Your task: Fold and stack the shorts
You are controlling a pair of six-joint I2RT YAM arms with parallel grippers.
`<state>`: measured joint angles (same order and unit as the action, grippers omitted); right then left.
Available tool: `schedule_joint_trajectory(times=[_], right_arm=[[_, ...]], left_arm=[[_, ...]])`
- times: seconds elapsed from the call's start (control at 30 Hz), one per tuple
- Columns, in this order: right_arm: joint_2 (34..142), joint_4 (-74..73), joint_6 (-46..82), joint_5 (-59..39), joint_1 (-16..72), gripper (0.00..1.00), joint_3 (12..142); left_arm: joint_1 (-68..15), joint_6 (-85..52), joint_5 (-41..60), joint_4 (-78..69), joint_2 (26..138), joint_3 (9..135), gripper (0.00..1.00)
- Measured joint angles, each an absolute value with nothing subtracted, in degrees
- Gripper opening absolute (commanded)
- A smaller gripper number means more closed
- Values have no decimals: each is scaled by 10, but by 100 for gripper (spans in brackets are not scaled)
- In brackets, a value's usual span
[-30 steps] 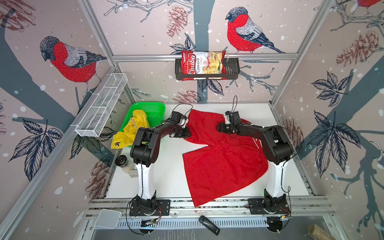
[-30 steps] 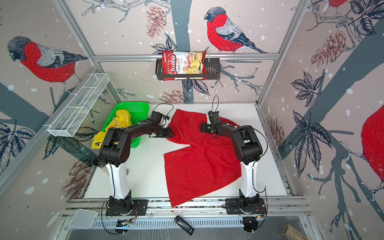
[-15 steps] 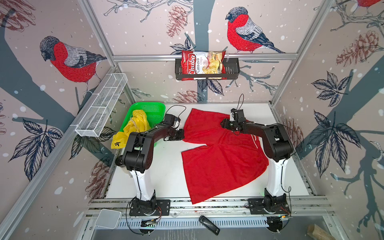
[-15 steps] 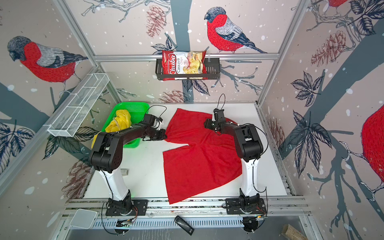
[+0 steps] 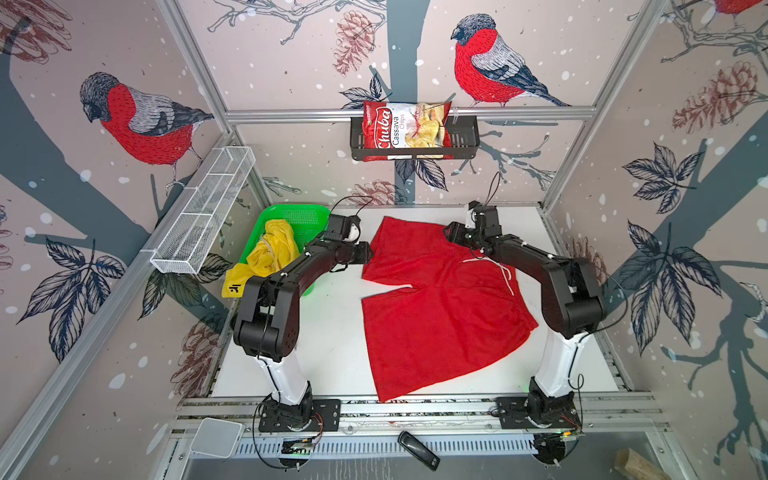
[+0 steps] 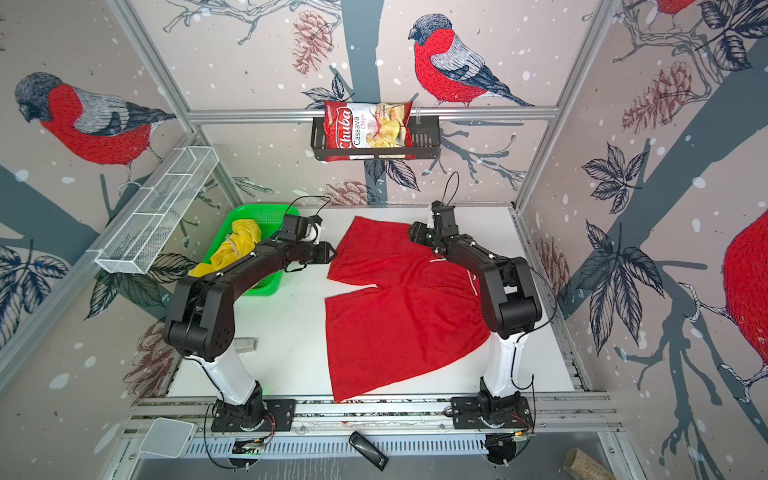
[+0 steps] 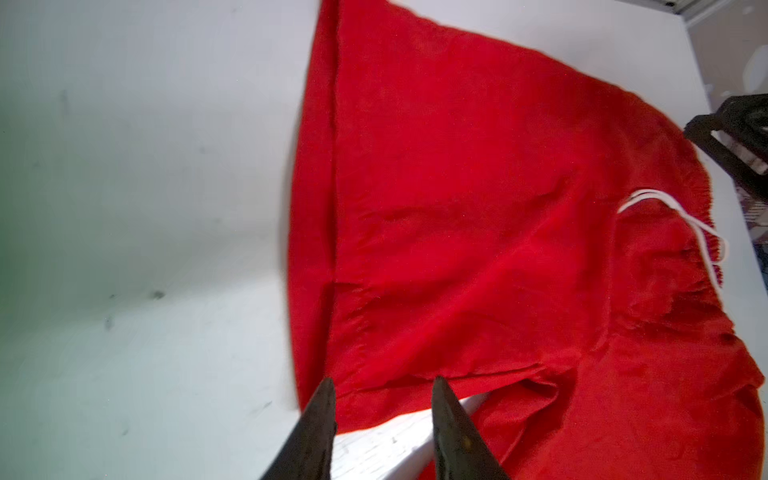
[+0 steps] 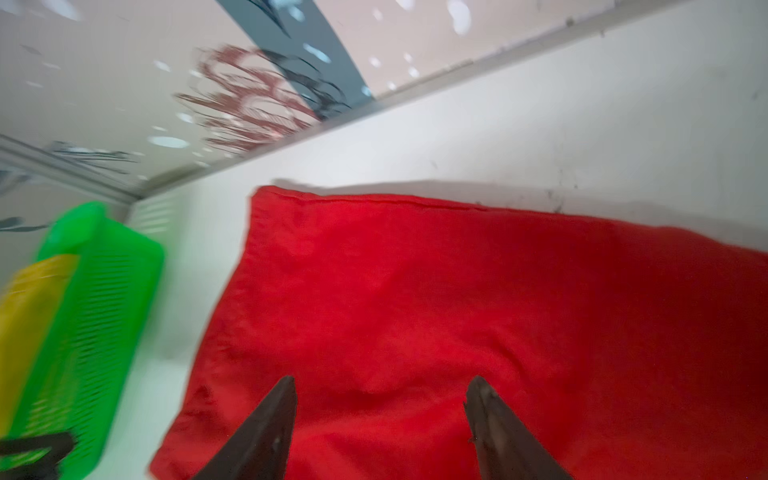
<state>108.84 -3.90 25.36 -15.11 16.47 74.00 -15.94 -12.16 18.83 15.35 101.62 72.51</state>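
The red shorts (image 5: 436,299) (image 6: 395,307) lie spread flat on the white table, legs pointing left, with the white drawstring (image 5: 505,274) at the right. My left gripper (image 5: 368,255) (image 6: 332,253) (image 7: 382,386) is open at the left hem of the far leg; the cloth's corner lies loose by its tips. My right gripper (image 5: 449,230) (image 6: 411,232) (image 8: 382,386) hovers open over the far leg near the waistband and holds nothing. The yellow shorts (image 5: 270,253) (image 6: 237,245) (image 8: 25,311) lie crumpled in the green basket (image 5: 291,208) (image 6: 257,208) (image 8: 104,291).
A black wall shelf (image 5: 465,137) on the back wall holds a chips bag (image 5: 403,129). A white wire basket (image 5: 203,220) hangs on the left wall. A small grey object (image 6: 245,343) lies on the table behind the left arm. A black remote (image 5: 417,455) rests in front of the rail.
My left gripper drew the far leg's hem leftward, then opened and let it go. My right gripper moved toward the back wall. The red shorts now lie flatter.
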Motion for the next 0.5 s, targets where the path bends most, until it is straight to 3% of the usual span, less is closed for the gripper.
schedule_joint_trajectory(times=[0.27, 0.5], right_arm=[[1024, -22, 251, -155, 93, 66, 605], [1001, -19, 240, -162, 48, 66, 539]], left_arm=[[-255, -127, 195, 129, 1128, 790, 27], [-243, -135, 156, 127, 1210, 825, 25]])
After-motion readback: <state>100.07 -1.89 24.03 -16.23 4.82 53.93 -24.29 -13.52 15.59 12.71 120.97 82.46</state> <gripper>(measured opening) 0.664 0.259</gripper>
